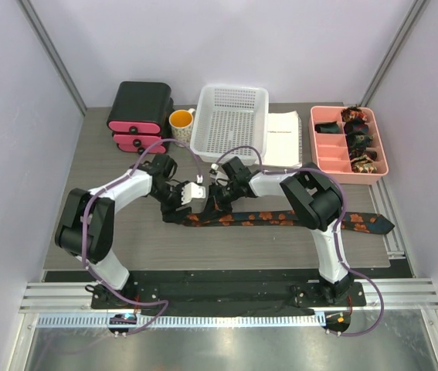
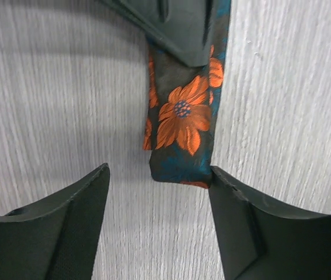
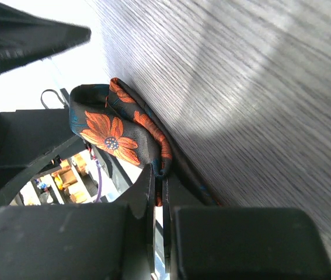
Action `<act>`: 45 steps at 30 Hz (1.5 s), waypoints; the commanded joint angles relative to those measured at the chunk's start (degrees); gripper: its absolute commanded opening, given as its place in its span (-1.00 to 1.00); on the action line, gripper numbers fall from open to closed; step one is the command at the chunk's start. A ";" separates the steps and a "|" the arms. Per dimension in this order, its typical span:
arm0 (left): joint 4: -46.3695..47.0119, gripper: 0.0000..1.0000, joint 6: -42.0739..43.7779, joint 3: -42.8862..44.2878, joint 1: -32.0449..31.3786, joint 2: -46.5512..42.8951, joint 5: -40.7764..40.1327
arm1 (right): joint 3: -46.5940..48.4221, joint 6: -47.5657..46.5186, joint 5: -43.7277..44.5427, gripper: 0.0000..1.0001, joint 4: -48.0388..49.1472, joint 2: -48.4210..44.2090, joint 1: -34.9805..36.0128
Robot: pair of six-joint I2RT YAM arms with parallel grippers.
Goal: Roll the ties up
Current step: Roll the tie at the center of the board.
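Tie (image 1: 280,218) lies stretched across the counter (image 1: 126,247) from 9 to 3 o'clock, almost all of it flat. Only its 9 o'clock end (image 2: 183,128) is doubled over into a first fold, so I judge the roll barely begun. Right fingers (image 3: 142,198) are closed on that fold, pinning it. Left fingers (image 2: 66,227) stand apart, straddling the folded tip, gripping nothing. At 2 o'clock, a pink tray (image 1: 312,139) holds several finished coils (image 1: 355,116), with compartments to spare.
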 commanded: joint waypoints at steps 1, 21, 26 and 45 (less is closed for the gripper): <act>-2.19 0.33 0.44 1.61 -0.42 0.88 3.85 | 0.26 -0.29 3.04 -0.97 -3.91 2.32 -0.89; 15.02 0.21 -8.08 -6.21 -11.58 0.62 -10.02 | -0.71 4.46 -1.52 -0.98 3.39 -0.31 -0.98; 15.55 -0.20 -7.38 -6.21 -11.67 2.56 -13.54 | -0.97 6.30 -2.75 -0.97 3.48 -3.20 -1.07; 7.39 0.22 -2.56 -2.88 -2.98 -1.83 -3.89 | -4.58 7.09 0.76 -0.97 3.12 1.53 -3.70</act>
